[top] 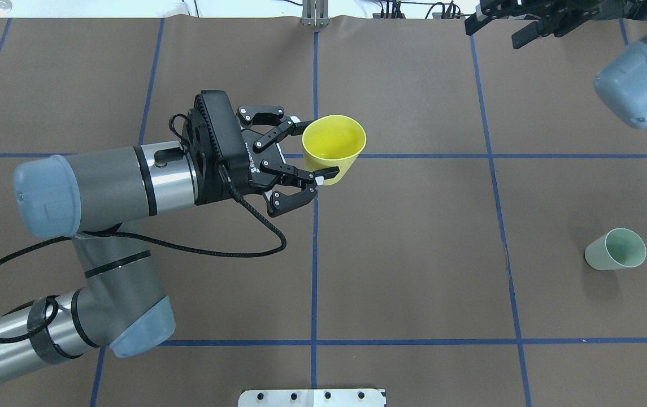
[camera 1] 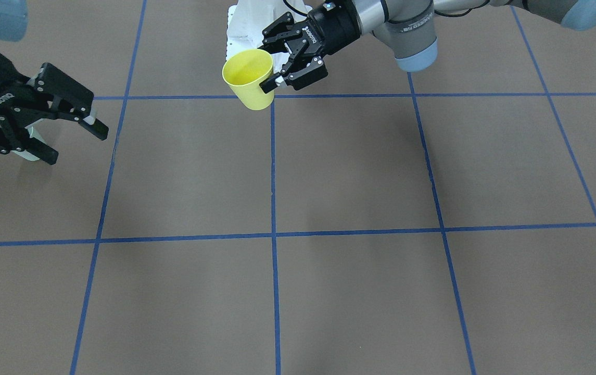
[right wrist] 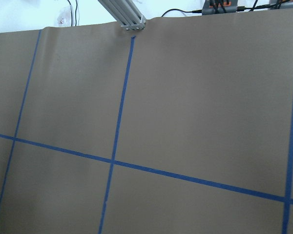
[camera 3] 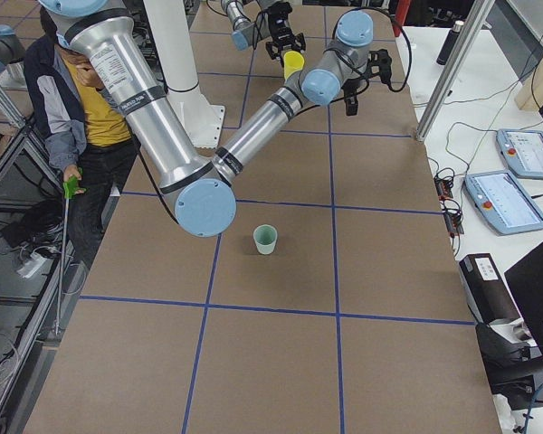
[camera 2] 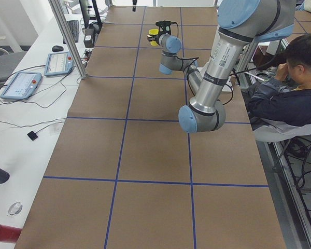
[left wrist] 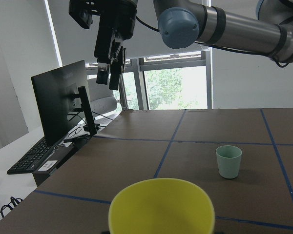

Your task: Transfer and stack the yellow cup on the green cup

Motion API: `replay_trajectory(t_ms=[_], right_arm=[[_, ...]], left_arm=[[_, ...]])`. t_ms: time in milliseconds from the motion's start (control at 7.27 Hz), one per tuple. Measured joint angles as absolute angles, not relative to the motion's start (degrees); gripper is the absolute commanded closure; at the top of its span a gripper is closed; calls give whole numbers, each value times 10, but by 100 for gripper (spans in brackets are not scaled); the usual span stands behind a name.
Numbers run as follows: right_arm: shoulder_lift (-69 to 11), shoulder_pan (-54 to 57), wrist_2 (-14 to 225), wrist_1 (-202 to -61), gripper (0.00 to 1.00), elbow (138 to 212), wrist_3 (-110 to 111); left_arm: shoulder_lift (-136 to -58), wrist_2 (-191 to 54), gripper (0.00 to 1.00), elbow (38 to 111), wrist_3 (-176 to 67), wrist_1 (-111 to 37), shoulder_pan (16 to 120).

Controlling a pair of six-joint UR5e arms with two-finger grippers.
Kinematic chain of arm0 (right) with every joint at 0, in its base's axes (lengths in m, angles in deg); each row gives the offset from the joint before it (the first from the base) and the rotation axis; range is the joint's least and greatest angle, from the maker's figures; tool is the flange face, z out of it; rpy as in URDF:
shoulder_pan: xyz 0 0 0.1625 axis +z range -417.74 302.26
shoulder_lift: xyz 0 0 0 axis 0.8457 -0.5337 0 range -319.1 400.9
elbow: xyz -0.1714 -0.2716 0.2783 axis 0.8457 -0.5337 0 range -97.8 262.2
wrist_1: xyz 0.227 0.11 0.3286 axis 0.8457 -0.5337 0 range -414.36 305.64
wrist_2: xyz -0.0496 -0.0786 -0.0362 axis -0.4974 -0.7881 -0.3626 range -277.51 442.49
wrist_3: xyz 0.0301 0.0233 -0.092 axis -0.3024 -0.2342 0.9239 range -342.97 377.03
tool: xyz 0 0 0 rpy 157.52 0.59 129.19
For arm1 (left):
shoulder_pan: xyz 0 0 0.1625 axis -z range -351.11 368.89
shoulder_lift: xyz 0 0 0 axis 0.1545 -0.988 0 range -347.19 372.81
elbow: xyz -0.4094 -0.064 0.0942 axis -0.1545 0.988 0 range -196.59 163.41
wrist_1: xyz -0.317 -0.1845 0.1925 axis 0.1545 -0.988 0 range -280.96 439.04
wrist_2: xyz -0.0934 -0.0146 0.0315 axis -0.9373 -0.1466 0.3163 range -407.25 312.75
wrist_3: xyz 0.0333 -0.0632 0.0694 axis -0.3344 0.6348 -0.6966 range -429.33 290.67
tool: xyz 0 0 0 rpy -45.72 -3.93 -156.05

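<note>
Yellow cup (top: 334,144): bright yellow, smooth plain plastic, tapered and widest at the rim, no handle. It is mouth up with a slight tilt and appears lifted clear of the desk, over the crossing of two blue lines near the middle.
Left fingers (top: 295,168): clamped on the yellow cup, one finger on each side of its wall just below the rim. Black jointed links with pale pads at the tips.
Left arm (top: 108,181): the forearm lies roughly level over the desk and the wrist is turned sideways, so the fingers point across the desk toward the robot's right. A black cable loops from the wrist back along the arm.
Green cup (top: 616,249): pale mint, matte, the same tapered shape. It stands upright on the desk on the robot's right side, well apart from the yellow cup and touching nothing else.
Right fingers (camera 1: 94,126): spread wide with nothing between them, hanging high above the desk's far side.
Right arm (top: 634,85): raised, silver-grey tubes with blue-grey joint caps.
Desk (top: 413,254): flat, matte brown covering, divided into large squares by blue tape lines (top: 315,271).
Person (camera 2: 290,88): seated beside the desk in the side views.
</note>
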State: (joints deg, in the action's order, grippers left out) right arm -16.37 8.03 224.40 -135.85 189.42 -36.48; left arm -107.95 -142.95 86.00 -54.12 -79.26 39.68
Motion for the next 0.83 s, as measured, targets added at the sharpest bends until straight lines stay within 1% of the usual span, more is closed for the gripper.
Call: replay_trajectory(t_ms=[275,550,825], right_arm=[[-123,43,2212,-1360,1,1897,-422],[-88,3,2174,-1367,1,1892,-458],[-37,-27,2161,-1422,1,1874,-469]], left_arm=[[-1079,-1457,100,830,-473,-793,427],[-1073,-1477,100,810,-455,-797,442],[-1071,-1480,100,792,-454,-830,444]])
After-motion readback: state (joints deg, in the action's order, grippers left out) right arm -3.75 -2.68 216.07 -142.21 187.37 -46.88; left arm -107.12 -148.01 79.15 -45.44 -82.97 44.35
